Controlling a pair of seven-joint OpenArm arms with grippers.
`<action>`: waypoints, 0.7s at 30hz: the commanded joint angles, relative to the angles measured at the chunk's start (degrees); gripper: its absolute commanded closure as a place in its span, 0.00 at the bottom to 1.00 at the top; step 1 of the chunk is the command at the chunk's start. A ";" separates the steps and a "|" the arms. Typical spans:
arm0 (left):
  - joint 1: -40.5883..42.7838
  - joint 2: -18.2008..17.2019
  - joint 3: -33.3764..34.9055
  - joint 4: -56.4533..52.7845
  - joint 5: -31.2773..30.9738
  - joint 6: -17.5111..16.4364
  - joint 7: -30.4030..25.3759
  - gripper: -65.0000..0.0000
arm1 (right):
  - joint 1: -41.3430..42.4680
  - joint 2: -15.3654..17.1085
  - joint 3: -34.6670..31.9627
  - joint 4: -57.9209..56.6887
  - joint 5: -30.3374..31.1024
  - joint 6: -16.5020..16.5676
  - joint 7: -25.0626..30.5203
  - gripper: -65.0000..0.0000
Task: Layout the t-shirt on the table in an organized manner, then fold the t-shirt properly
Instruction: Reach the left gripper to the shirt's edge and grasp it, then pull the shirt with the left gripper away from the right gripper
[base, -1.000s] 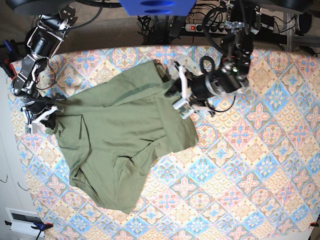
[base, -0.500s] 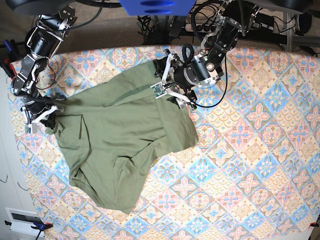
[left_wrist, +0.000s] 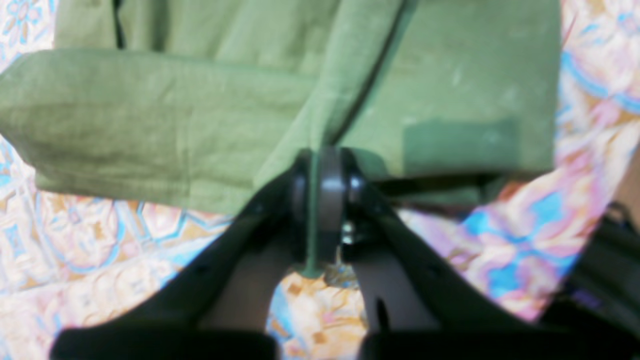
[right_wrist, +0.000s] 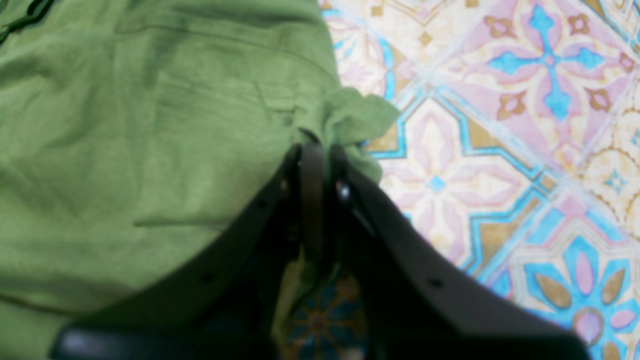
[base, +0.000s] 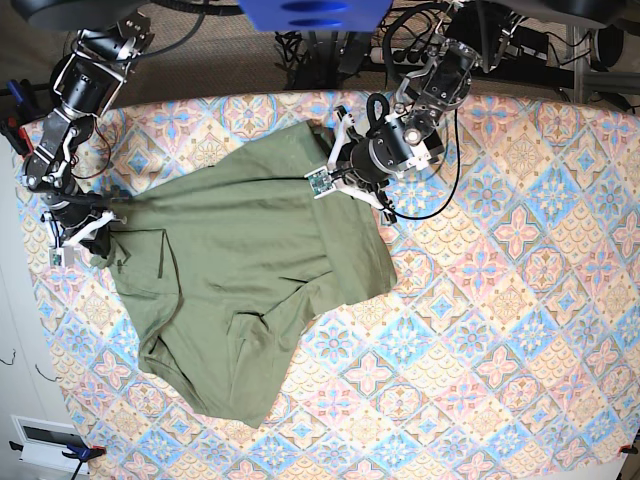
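One tile-patterned table (base: 500, 300) under a rumpled olive t-shirt (base: 240, 280).

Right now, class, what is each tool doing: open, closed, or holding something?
Left tool: closed on a fold of the t-shirt.
Right tool: closed on the t-shirt's edge.

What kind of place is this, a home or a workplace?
Probably a robotics lab or workshop: two robot arms at a table under a tile-pattern cloth, a power strip with tangled cables behind it, and one t-shirt as test material.
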 joint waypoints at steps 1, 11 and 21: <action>-1.10 0.06 -0.30 0.35 1.23 0.39 -0.74 1.00 | 0.99 1.19 0.35 1.16 0.99 0.17 1.39 0.98; -1.72 -0.55 -11.99 8.53 1.84 0.22 -1.18 1.00 | 0.73 1.19 4.39 2.65 2.74 0.17 0.95 0.98; -2.33 -9.43 -20.34 13.89 -6.69 -0.05 -4.26 1.00 | -0.41 1.19 7.03 8.98 12.15 0.17 -7.40 0.98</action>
